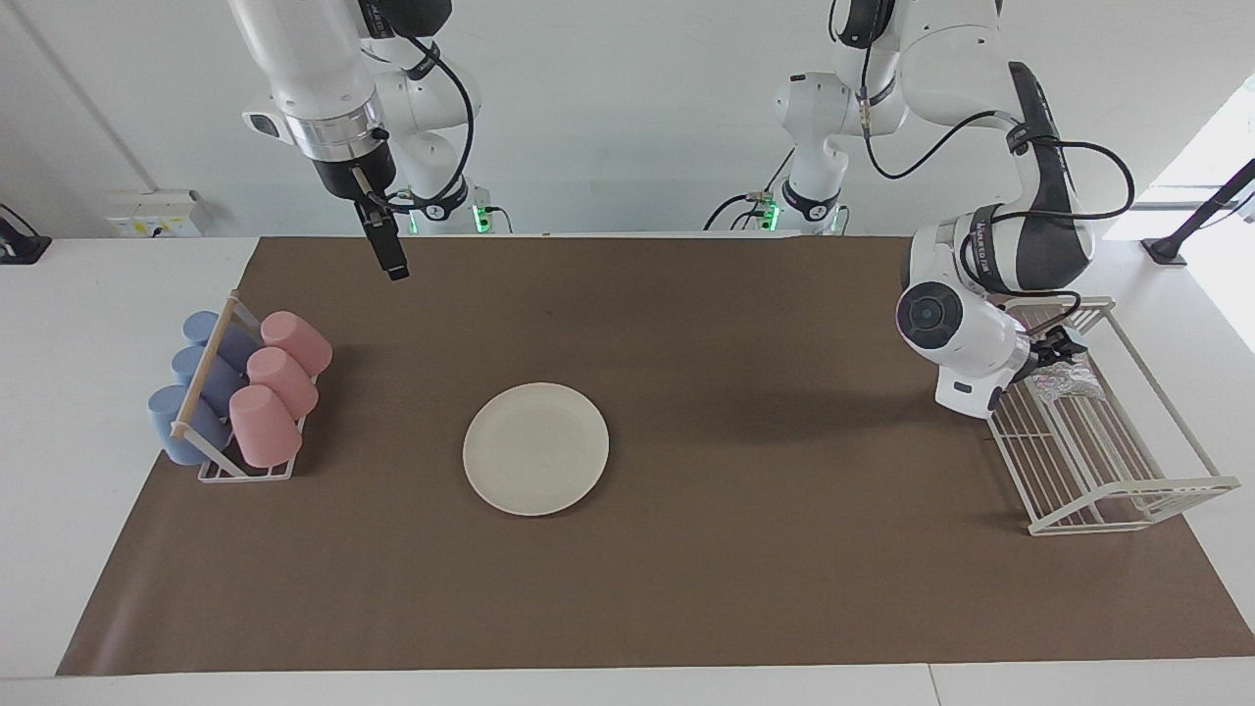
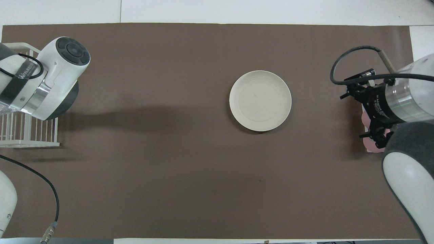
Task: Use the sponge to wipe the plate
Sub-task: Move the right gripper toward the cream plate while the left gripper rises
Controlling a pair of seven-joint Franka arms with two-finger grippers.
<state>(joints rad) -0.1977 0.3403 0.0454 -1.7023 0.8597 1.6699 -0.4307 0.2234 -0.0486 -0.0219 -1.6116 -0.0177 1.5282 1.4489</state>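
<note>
Your plate [image 1: 535, 448] lies flat on the brown mat [image 1: 745, 588], about midway between the mat's edge nearest the robots and its farthest one. It sits somewhat toward the right arm's end of the tabletop. Bare mat surrounds its rim, and it is well apart from both racks.

The sponge [image 1: 1067, 380] lies in the white wire rack [image 1: 1128, 490] at the left arm's end, in the part nearest the robots. The left tool [image 1: 1057, 347] is down inside that rack, right at the sponge. You cannot tell how its fingers stand.

The right tool [image 1: 395, 265] hangs spread and holding nothing, over the right arm's end of the mat. It is above and clear of the cup rack [image 1: 245, 471].
</note>
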